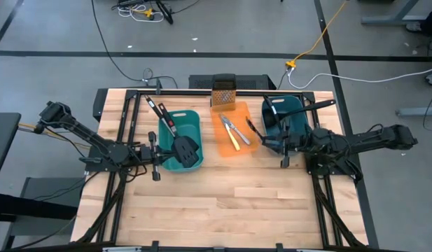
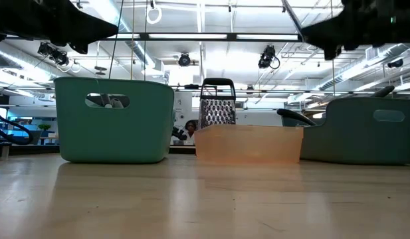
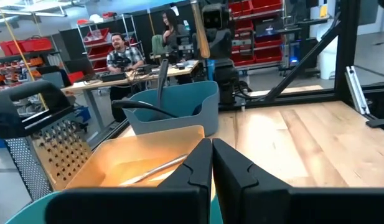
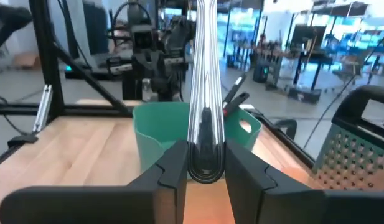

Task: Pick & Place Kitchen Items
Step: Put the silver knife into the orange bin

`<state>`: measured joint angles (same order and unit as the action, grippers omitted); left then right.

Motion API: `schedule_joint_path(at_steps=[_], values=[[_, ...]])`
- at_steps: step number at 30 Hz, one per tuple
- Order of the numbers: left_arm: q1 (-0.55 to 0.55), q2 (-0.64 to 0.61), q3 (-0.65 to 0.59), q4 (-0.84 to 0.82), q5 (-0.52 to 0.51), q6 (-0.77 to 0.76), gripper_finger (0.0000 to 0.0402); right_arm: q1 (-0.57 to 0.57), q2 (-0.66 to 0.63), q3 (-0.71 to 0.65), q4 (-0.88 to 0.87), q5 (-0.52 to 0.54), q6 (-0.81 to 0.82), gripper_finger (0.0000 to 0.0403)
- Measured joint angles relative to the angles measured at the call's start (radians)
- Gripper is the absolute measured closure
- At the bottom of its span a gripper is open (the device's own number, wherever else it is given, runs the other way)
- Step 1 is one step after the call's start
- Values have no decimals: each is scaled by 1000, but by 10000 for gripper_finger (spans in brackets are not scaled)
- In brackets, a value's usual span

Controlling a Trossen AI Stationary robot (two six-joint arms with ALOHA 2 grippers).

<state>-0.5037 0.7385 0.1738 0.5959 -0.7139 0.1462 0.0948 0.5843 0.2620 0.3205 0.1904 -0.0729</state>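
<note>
Jaws: right gripper (image 4: 206, 163) grips one silver knife (image 4: 204, 87), left gripper (image 3: 212, 163) pinched empty; two teal tubs (image 1: 179, 140).

1 camera looked straight down on my table (image 1: 223, 203); another sat level at its edge (2 rode my wrists, close).

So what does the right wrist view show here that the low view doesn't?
Only the right wrist view shows the right gripper shut on a shiny silver table knife that stands upright between its fingers, plus the left arm's gripper beyond the tub. Only the low view shows the darker teal tub and the translucent orange tray in full, side on. Both show the light teal plastic tub and the metal box grater on the wooden table.
</note>
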Motion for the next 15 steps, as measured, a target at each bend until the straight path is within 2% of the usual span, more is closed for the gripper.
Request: schedule_joint_path(at_steps=[3,6,11,15], values=[[0,0,0,-3,0,2,384,-21,-10,-96,156,-23,23,316],[0,0,0,-3,0,4,384,-39,-9,-150,214,-22,57,316],[0,0,0,-3,0,20,384,-55,-9,-139,183,-6,78,316],[0,0,0,-2,-1,26,384,-72,-1,-27,-39,34,105,316]])
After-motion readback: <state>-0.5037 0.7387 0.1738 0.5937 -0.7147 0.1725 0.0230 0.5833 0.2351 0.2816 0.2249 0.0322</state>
